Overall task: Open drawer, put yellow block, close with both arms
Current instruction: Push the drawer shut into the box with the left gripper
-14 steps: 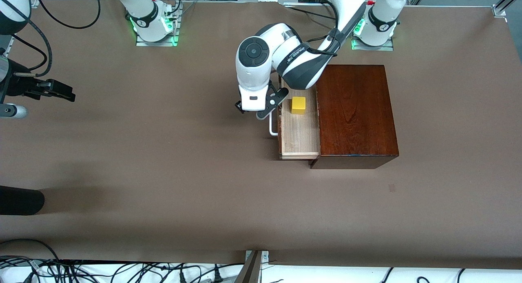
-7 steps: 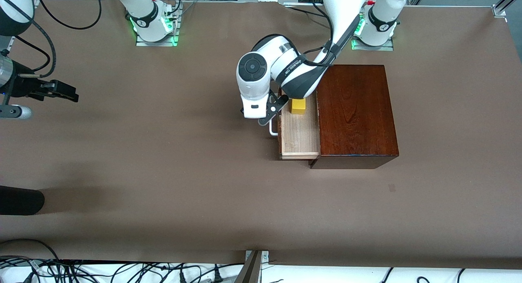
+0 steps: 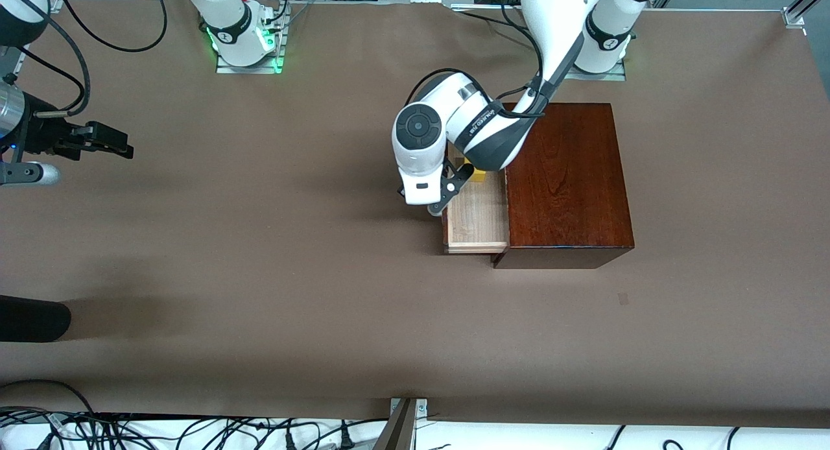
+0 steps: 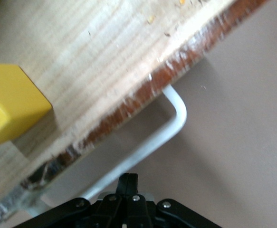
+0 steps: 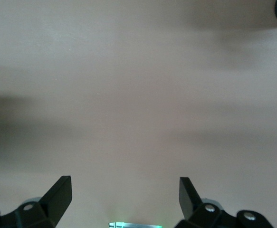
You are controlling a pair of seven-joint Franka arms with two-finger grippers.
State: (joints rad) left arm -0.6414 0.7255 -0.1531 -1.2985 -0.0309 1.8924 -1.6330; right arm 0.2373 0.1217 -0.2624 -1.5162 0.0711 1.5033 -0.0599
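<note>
Trouble is most likely to come from the closing push. The drawer point(image 3: 476, 216) is seen pulled out of the reddish-brown box point(image 3: 564, 177), with the yellow block point(image 4: 10, 107) resting on its pale floor close to the dark front board. The left gripper point(image 3: 447, 190) is held in front of the drawer, just beside the white handle point(image 4: 169, 121), its fingers point(image 4: 128, 183) pressed fully together with nothing between them. If the drawer is pushed from this point alone, near the middle of the front, the tray could be skewed and jammed in the box, or the whole box could be slid along the worktop point(image 3: 292, 275). The shut fingers could also slip off the narrow handle. The right gripper point(image 3: 110, 141) is kept waiting over bare worktop at the right arm's end, its fingers point(image 5: 60, 192) spread wide and empty, so no help is yet given.
</note>
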